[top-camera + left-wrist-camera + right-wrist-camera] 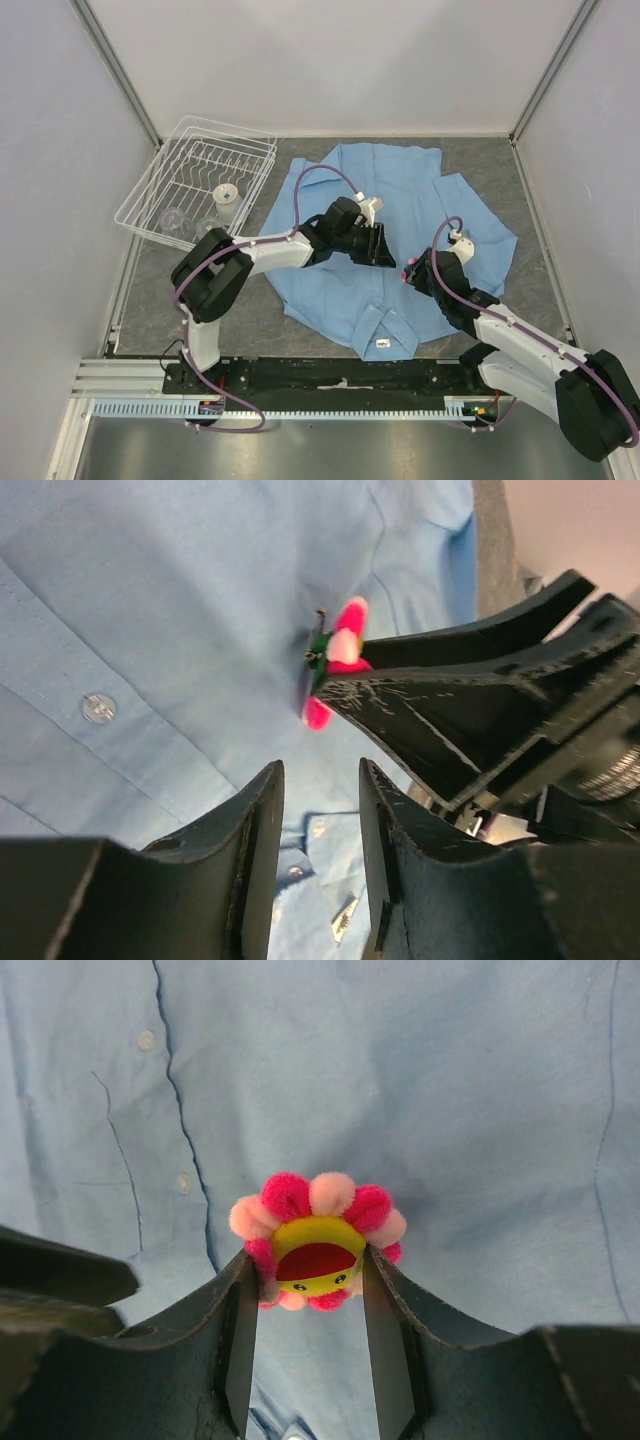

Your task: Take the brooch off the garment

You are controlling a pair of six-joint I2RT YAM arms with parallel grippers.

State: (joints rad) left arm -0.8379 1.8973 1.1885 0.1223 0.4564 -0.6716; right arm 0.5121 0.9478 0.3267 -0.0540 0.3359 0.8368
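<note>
The garment [400, 230], a light blue button-up shirt, lies spread on the table with its collar toward the arms. The brooch [318, 1245], a fluffy pink flower with a yellow face, sits between my right gripper's [305, 1260] fingertips, which are shut on its two sides just above the cloth. In the left wrist view the brooch [340, 655] shows edge-on against the shirt [150, 600]; whether its pin is still in the fabric I cannot tell. My left gripper [320, 775] hovers open right beside it, only shirt showing between its fingers. From above, both grippers meet at the brooch [405, 272].
A white wire dish rack [170, 170] stands at the back left, holding a small cup [227, 194] and clear glasses. The collar's white label [382, 343] lies near the front edge. Grey walls close in the table on three sides.
</note>
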